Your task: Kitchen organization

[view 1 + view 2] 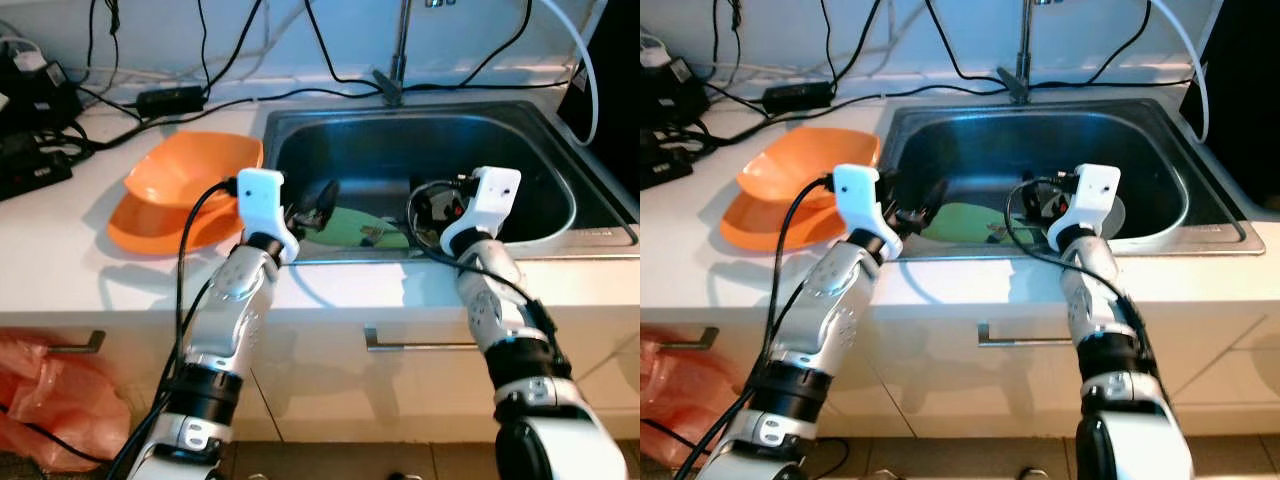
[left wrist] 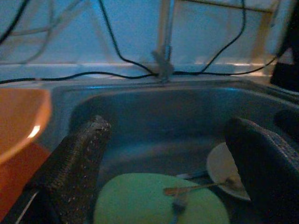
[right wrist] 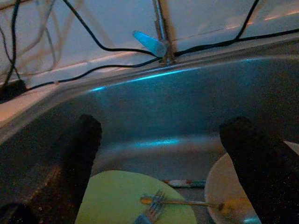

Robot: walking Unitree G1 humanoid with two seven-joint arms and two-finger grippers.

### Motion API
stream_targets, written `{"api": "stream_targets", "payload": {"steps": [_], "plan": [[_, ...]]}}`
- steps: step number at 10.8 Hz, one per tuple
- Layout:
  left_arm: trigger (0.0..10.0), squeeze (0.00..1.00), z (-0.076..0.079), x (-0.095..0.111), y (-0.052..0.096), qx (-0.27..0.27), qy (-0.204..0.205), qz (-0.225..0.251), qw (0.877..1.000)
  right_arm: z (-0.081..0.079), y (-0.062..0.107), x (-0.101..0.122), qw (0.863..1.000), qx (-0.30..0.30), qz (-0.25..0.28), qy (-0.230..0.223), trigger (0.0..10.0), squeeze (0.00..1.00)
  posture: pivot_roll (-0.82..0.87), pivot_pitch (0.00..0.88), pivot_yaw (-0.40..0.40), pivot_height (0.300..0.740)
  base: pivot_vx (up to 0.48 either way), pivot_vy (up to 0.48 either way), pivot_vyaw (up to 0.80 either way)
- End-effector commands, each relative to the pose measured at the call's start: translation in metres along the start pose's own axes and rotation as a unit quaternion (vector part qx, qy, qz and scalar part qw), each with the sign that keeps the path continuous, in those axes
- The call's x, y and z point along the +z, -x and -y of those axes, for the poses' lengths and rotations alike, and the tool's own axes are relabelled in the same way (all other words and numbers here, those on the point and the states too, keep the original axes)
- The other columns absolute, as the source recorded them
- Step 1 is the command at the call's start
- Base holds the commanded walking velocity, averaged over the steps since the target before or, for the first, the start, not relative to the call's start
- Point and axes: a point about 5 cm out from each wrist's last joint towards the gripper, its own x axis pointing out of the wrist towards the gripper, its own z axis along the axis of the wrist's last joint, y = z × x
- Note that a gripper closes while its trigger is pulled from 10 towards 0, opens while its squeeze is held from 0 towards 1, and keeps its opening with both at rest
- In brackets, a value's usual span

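A green plate (image 1: 355,224) lies in the steel sink (image 1: 300,125), with a fork (image 3: 154,208) and a yellow-handled utensil (image 3: 187,203) resting on it. Beside it, to the right, sits a white plate (image 2: 224,169). My left gripper (image 1: 312,208) hangs open over the sink's front edge, just above the green plate's left side. My right gripper (image 1: 432,207) is open too, above the gap between the green and white plates. Neither holds anything. Two stacked orange dishes (image 1: 180,190) rest on the counter left of the sink.
The faucet (image 1: 398,60) rises behind the sink. Black cables and a power adapter (image 1: 170,97) clutter the back of the counter. A white hose (image 1: 590,80) curves down at the far right. Below are a drawer handle (image 1: 420,345) and an orange plastic bag (image 1: 50,400).
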Motion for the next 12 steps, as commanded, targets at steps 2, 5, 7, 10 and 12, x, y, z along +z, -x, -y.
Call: {"api": "stream_targets", "payload": {"steps": [2,5,7,10,12], "plan": [[10.0,0.0,-0.006,0.005,0.002,0.014,-0.012,0.005,1.0,-0.005,0.004,-0.003,1.0,0.003,-0.01,-0.011,10.0,0.95,0.08,0.012,0.12,0.74,0.0,0.0,0.0],[10.0,0.0,-0.016,0.02,0.005,0.037,-0.072,0.047,0.996,-0.015,0.016,0.022,0.998,0.014,0.062,-0.03,10.0,0.93,0.09,0.016,0.146,0.74,0.0,0.0,0.0],[10.0,0.0,-0.026,0.019,0.015,0.057,-0.123,0.062,0.989,-0.019,0.029,0.032,0.996,0.025,0.081,-0.013,10.0,0.94,0.07,0.024,0.151,0.74,0.0,0.0,0.0],[10.0,0.0,-0.034,0.02,0.041,0.097,-0.123,0.058,0.986,-0.023,0.054,0.036,0.996,0.041,0.081,0.011,10.0,0.94,0.07,0.033,0.157,0.74,0.0,0.0,0.0],[10.0,0.0,-0.057,0.024,0.06,0.144,-0.137,0.076,0.977,-0.028,0.065,0.033,0.995,0.055,0.074,0.023,10.0,0.94,0.06,0.035,0.159,0.74,0.0,0.0,0.0]]}}
